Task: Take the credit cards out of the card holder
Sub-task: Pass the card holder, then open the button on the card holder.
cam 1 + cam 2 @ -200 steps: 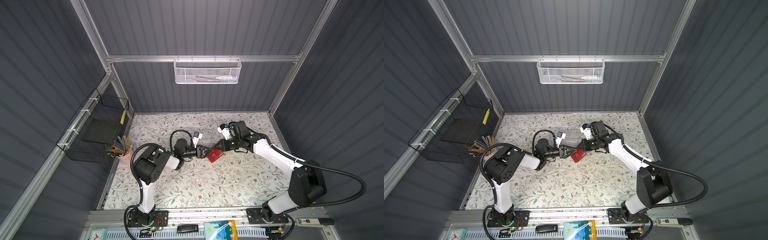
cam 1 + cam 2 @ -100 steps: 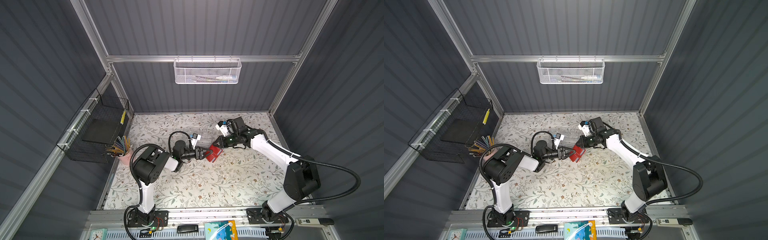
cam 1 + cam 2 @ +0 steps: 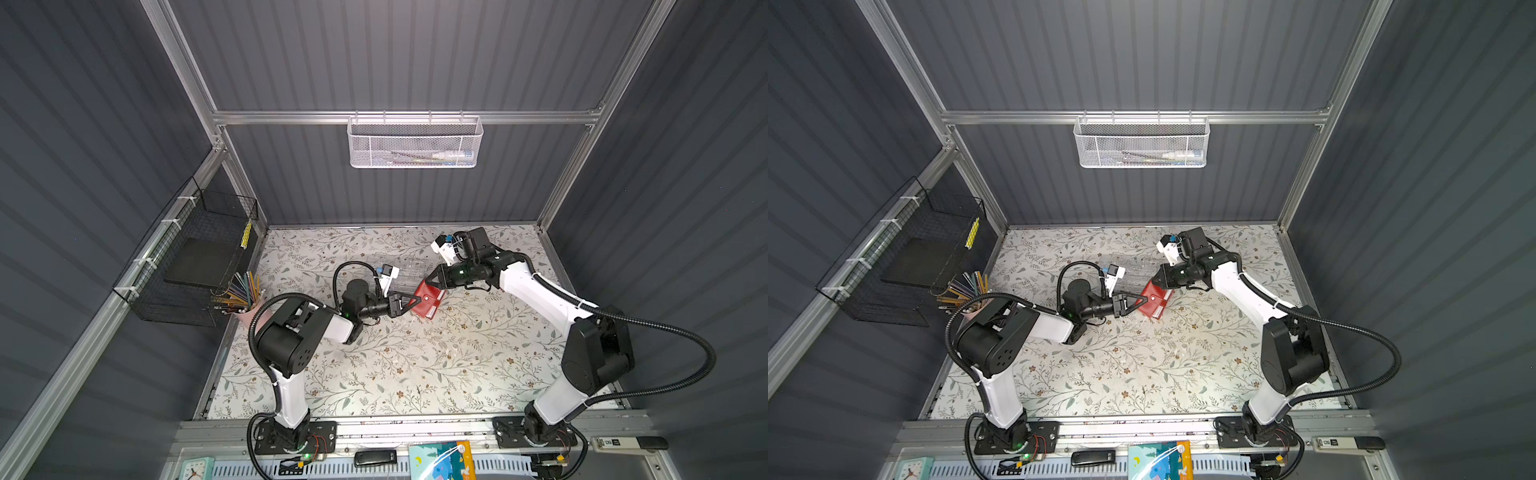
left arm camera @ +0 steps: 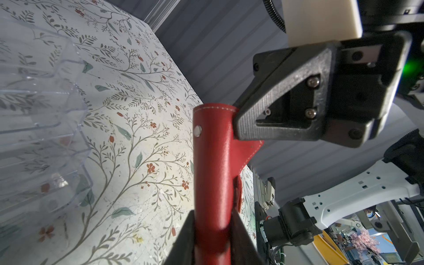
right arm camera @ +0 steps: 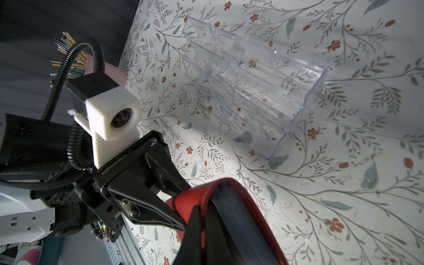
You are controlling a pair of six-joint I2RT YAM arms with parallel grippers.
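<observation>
Left gripper (image 3: 411,302) is clamped onto one end of the red card holder (image 3: 429,303), and right gripper (image 3: 430,282) is pinching the opposite end. So it's hanging between the two, over the floral table (image 3: 415,365), near the clear organizer (image 5: 252,87), silver snap (image 4: 197,131) showing.

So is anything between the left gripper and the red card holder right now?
Nothing visible. The left gripper has its fingers on both sides of the card holder; the right gripper holds its other end. The clear organizer sits aside.
</observation>
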